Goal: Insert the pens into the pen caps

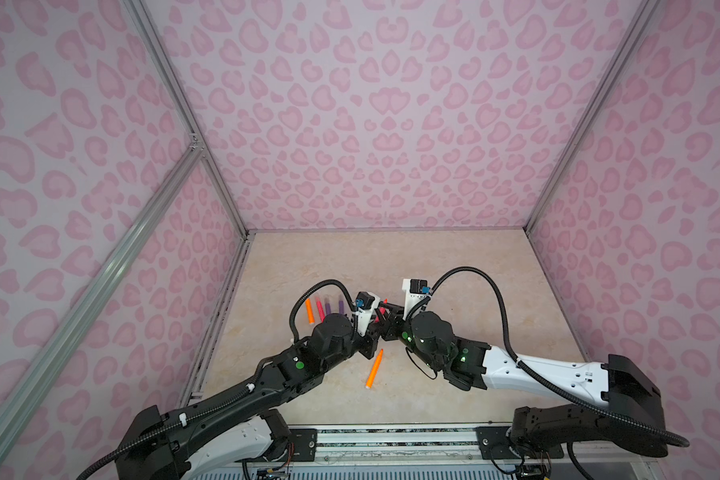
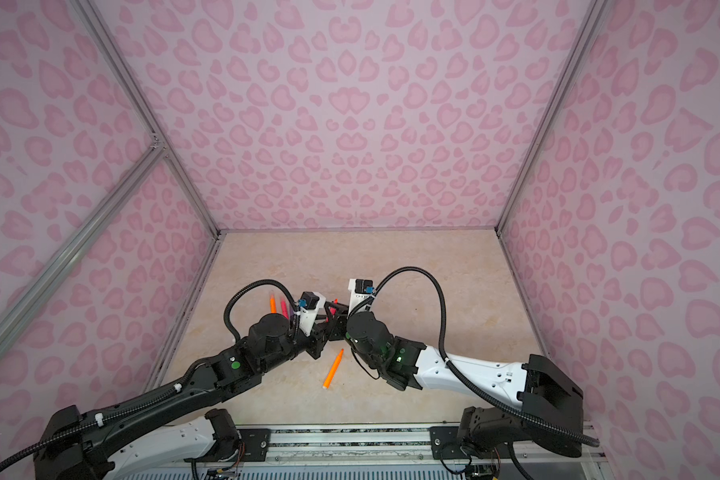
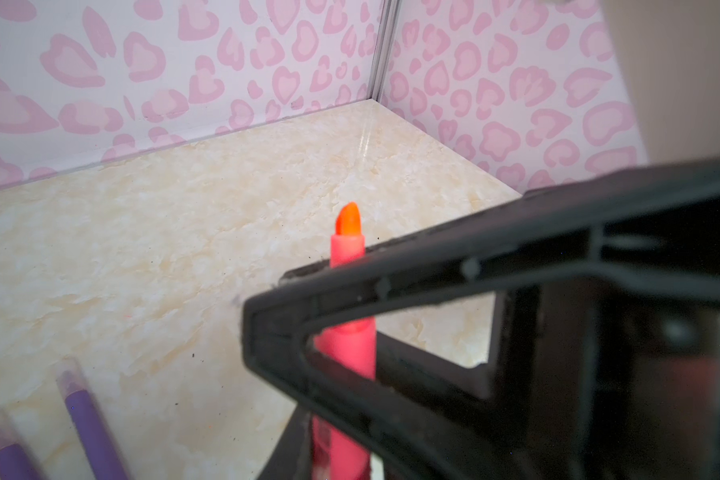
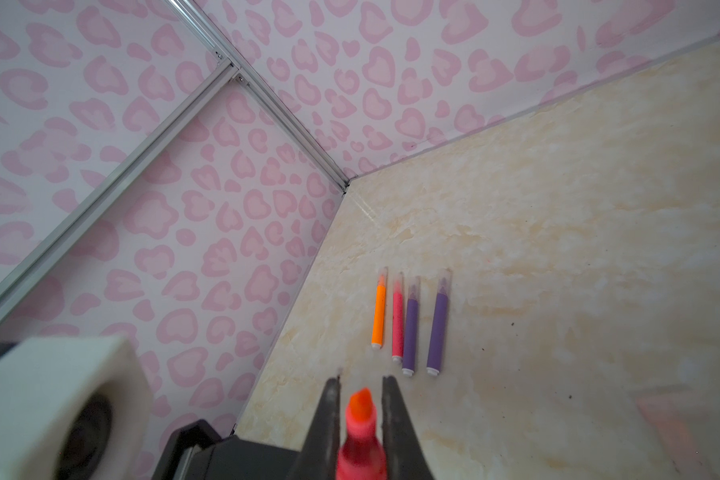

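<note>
The right pincer (image 4: pixel 361 384) pinches a pink pen (image 4: pixel 360 436) by its barrel, a dark finger (image 4: pixel 329 415) pressed to each side. The pen's bare tip, a blunt orange-red wedge, sticks out past the fingertips with nothing over it. This pen is held up off the beige marbled worktop (image 1: pixel 454 270), just beside the row of capped pens (image 4: pixel 408 324), on the side of the row where the right arm works. The row is four slim sticks lying parallel and close together: an orange pen (image 4: pixel 378 311), a second pink pen (image 4: pixel 397 324) and two purple pens (image 4: pixel 437 328). Each has a small white butt end and a clear, nearly colourless cap (image 4: pixel 444 280) over its tip, and the coloured point shows faintly through it. The white butts face the pincers. In both top views a loose orange pen (image 1: pixel 374 369) lies flat and uncapped, well apart from the row on the side toward the arm bases, its pointed tip aimed away from them. The left pincer (image 1: pixel 376 328) meets the right one just beside the row. In the left wrist view a black finger frame crosses in front of the pink barrel (image 3: pixel 347 249). Whether the left jaws are spread or pressed together I cannot tell.
</note>
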You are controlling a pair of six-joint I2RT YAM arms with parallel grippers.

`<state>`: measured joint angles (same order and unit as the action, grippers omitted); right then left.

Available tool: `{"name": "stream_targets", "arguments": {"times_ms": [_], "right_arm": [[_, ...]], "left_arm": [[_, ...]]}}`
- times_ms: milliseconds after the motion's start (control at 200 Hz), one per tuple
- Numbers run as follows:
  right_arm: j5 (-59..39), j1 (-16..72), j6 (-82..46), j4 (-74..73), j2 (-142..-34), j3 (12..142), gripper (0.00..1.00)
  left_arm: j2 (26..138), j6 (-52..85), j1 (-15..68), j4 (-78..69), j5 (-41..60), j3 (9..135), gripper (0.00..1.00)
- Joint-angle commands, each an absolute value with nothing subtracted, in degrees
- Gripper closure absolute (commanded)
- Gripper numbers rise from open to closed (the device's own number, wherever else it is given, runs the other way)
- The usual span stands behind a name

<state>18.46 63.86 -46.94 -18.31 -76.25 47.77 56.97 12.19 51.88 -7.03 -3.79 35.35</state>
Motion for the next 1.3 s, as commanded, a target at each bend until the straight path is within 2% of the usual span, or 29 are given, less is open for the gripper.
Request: {"name": "stream_targets", "arguments": {"times_ms": [0,350,550,625,750,1060,1295], "right_arm": [[16.8,64.2,-46.5,-14.7,-77.0,47.5,1.0],[12.3,64.6,-48.9,-17.1,-76.8,45.5,1.0],[10.8,64.9,-49.7,-18.3,-77.5,45.3,1.0],[11.9,64.8,-49.2,-17.4,-77.0,45.6,0.92],[16.1,64.9,-48.1,-15.3,-75.1,45.4,0.78],[18.5,63.3,-46.3,-15.3,-71.7,44.3,0.71],[18.2,61.7,-45.5,-14.7,-71.8,45.2,0.7]], "left_arm": [[56.1,12.2,52.0,-14.5,-3.5,35.2,0.73],[55.4,12.3,52.0,-15.0,-4.8,34.5,0.76],[54.8,12.3,52.0,-15.6,-4.0,33.9,0.89],[54.6,12.2,52.0,-15.7,-3.9,33.8,0.97],[54.9,12.2,52.0,-15.6,-3.2,34.1,0.97],[56.3,11.8,52.0,-15.6,-1.0,34.7,0.97],[56.9,11.7,52.1,-15.6,-0.1,34.9,0.97]]}}
